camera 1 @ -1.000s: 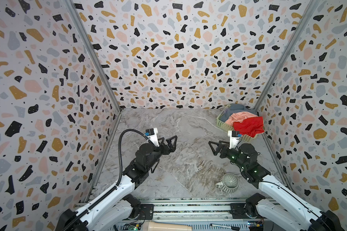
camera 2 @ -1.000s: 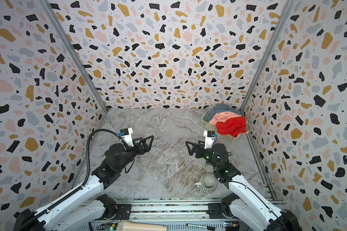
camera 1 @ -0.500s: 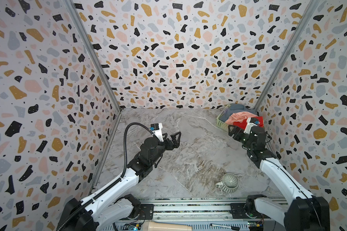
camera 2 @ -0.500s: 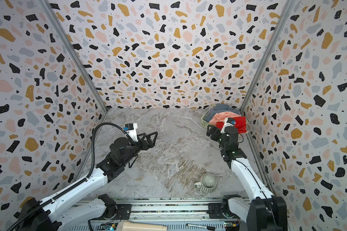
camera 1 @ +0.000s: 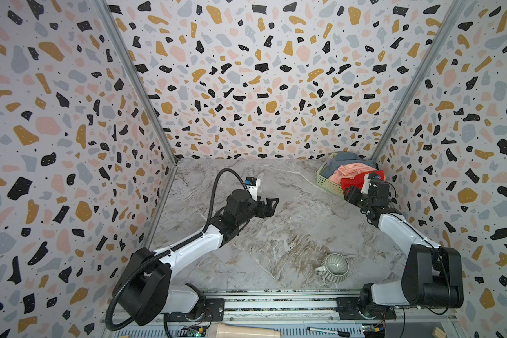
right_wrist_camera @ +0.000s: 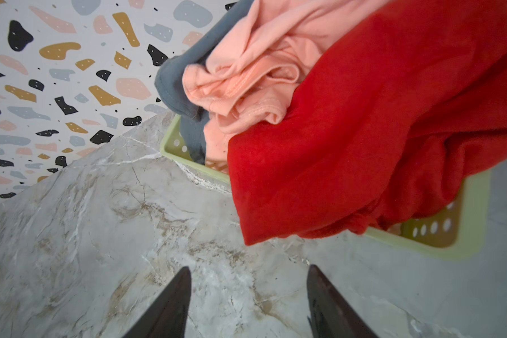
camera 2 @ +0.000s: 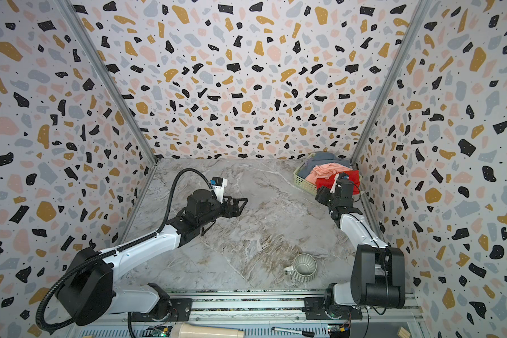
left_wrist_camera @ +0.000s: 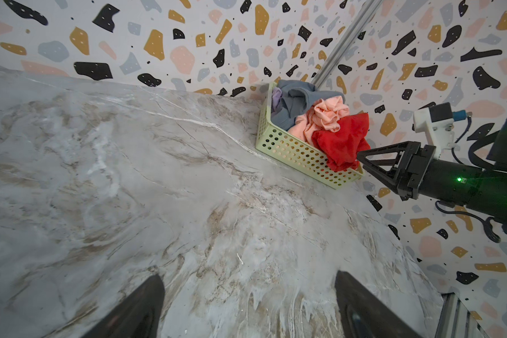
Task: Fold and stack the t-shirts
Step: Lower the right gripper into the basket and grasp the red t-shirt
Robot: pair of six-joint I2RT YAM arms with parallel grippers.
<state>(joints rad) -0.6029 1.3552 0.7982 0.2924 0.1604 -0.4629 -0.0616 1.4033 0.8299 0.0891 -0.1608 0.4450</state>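
Three crumpled t-shirts fill a pale green basket point(camera 1: 327, 181) at the back right corner: a red one point(camera 1: 352, 183) draped over the front rim, a salmon-pink one point(camera 1: 350, 171) and a grey-blue one point(camera 1: 349, 158) behind it. My right gripper point(camera 1: 349, 194) hovers just in front of the basket, by the red shirt's hanging edge point(right_wrist_camera: 378, 131). In the right wrist view its jaws point(right_wrist_camera: 248, 272) stand apart over bare table, holding nothing. My left gripper point(camera 1: 272, 204) is open and empty above the middle of the table point(left_wrist_camera: 248, 278).
A ribbed grey-green mug point(camera 1: 334, 267) stands on the marble table near the front right, beside the right arm's base. Patterned walls close in the left, back and right sides. The basket sits tight against the right wall and back corner.
My right arm has swung from the table's middle to the basket at the back right, and its jaws have narrowed. My left gripper has moved a little toward the centre.
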